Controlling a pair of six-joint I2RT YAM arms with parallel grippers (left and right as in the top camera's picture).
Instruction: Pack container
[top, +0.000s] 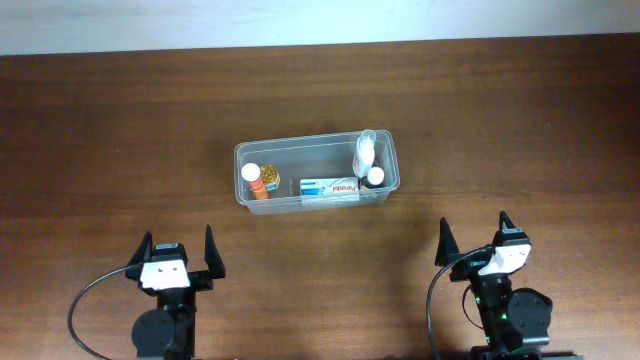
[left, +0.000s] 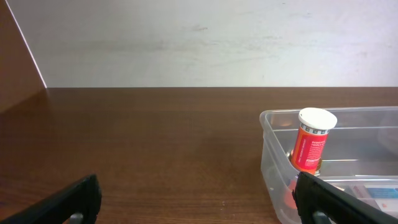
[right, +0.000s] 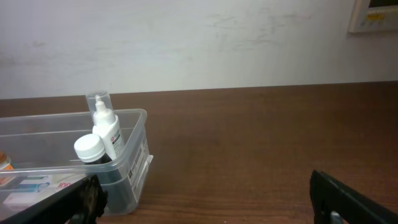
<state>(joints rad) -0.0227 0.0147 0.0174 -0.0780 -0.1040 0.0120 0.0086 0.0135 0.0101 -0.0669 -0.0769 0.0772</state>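
Note:
The clear plastic container (top: 316, 148) sits mid-table. Inside stand an orange bottle with a white cap (top: 254, 180) at its left, a flat white box (top: 328, 187) along the front, a white spray bottle (top: 364, 152) and a dark bottle with a white cap (top: 374, 178) at its right. My left gripper (top: 178, 250) is open and empty, near the front edge, left of the container. My right gripper (top: 475, 240) is open and empty, front right. The left wrist view shows the container (left: 273, 149) and orange bottle (left: 311, 146). The right wrist view shows the container (right: 134, 149), spray bottle (right: 107, 130) and dark bottle (right: 93, 152).
The brown wooden table (top: 120, 130) runs to a white wall (left: 199, 37) at the back. A pale fixture (right: 376, 14) hangs on the wall at the right in the right wrist view.

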